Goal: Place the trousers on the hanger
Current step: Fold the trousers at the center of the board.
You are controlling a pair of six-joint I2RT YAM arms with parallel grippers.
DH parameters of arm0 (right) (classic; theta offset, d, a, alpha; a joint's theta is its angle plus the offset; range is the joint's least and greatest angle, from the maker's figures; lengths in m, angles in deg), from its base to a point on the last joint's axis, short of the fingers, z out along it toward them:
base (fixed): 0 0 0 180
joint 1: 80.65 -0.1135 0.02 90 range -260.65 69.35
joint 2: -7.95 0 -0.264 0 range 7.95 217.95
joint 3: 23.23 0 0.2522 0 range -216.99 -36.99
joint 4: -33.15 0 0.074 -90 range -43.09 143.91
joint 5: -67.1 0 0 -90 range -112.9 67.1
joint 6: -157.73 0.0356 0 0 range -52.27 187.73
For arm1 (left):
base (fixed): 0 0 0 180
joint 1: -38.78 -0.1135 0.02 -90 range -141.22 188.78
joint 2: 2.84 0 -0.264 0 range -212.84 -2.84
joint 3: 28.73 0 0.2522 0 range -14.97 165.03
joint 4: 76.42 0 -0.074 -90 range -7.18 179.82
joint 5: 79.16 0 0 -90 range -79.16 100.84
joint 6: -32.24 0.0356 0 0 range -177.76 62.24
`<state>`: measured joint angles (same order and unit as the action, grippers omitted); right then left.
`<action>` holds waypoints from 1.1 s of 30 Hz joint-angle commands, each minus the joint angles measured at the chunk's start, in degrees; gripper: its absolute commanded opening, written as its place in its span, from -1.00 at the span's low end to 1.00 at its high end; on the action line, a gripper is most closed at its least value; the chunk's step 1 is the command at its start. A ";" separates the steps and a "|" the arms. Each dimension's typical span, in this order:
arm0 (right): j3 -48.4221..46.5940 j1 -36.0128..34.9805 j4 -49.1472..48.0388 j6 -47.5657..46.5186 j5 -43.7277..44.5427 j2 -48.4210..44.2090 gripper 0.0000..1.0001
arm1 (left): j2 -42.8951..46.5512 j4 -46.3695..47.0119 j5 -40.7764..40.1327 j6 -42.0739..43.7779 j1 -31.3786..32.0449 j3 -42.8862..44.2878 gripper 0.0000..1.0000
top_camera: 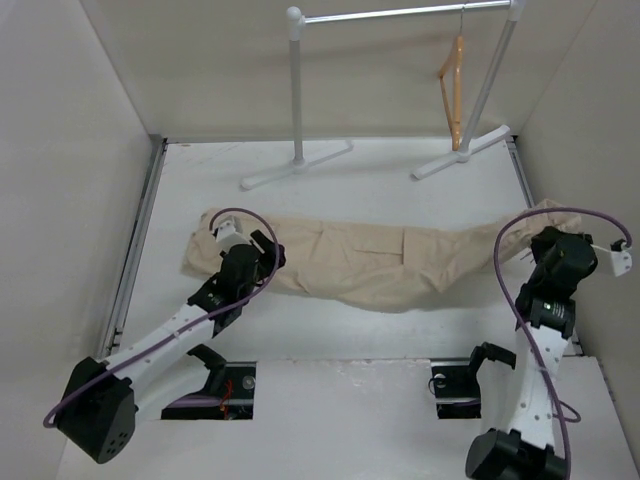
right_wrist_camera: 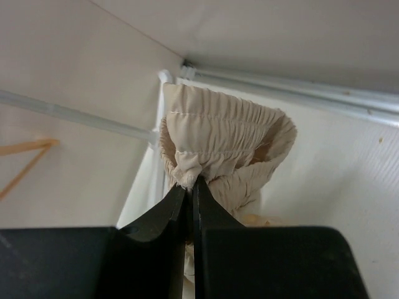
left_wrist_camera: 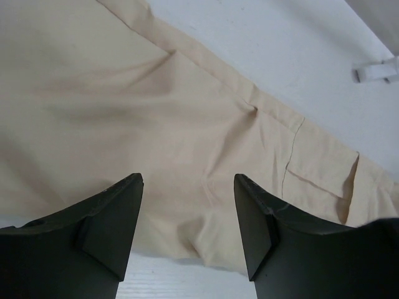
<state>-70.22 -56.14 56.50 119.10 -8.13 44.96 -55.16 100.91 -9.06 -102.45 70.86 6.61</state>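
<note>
Though partly hidden (both ends), trousers (top_camera: 370, 262).

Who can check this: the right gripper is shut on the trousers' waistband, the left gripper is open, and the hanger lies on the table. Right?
No: the hanger hangs from the garment rack rail, not on the table; the top external view shows it. The right gripper is shut on the trousers, the left gripper open: correct.

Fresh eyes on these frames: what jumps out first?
The trousers sprawl across the table, their elastic end pinched in the right gripper at the far right. The hanger hangs bare on the rack at back right; the left gripper is open over the cloth.
</note>
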 commanded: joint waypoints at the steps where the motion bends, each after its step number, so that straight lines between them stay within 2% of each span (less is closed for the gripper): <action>1: -7.18 0.50 6.05 -6.97 1.59 -4.22 -0.83 | 2.65 -3.08 -0.92 1.00 2.94 5.21 0.15; 3: -10.52 -0.64 7.63 -10.31 -0.69 -4.15 -0.83 | 3.79 -5.46 -2.07 1.44 5.05 6.62 0.15; 6: -11.15 -8.96 8.34 -11.12 -2.46 -3.71 -0.83 | 5.81 -8.01 -2.51 2.76 5.15 7.07 0.16; 8: -10.19 -18.26 7.82 -10.77 -0.98 -2.48 -0.83 | 7.31 -10.03 -2.25 3.72 2.87 6.81 0.18; 13: -9.21 -45.68 3.96 -8.49 15.70 4.54 -0.83 | 11.35 -11.89 1.34 5.05 -8.89 6.54 0.21; 15: -12.01 -56.06 2.64 -7.78 21.59 10.15 -0.81 | 12.41 -11.97 3.46 4.96 -12.86 7.15 0.21; 17: -16.49 -63.19 1.58 -7.52 24.69 16.48 -0.80 | 12.85 -12.32 5.13 4.96 -17.07 8.03 0.21; 22: -32.21 -73.93 -1.06 -8.83 26.37 34.14 -0.80 | 13.64 -12.23 10.66 4.17 -26.30 10.23 0.22; 28: -54.09 -80.80 -0.36 -12.17 25.32 54.18 -0.80 | 14.08 -11.80 15.85 1.28 -33.87 12.34 0.22; 33: -73.69 -85.54 3.16 -12.97 21.37 71.49 -0.74 | 16.19 -12.14 15.51 -1.28 -37.91 11.90 0.22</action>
<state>-134.79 -138.96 59.93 107.36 15.10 110.05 -40.84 87.77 4.95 -101.64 34.86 16.47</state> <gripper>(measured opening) 0.128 0.604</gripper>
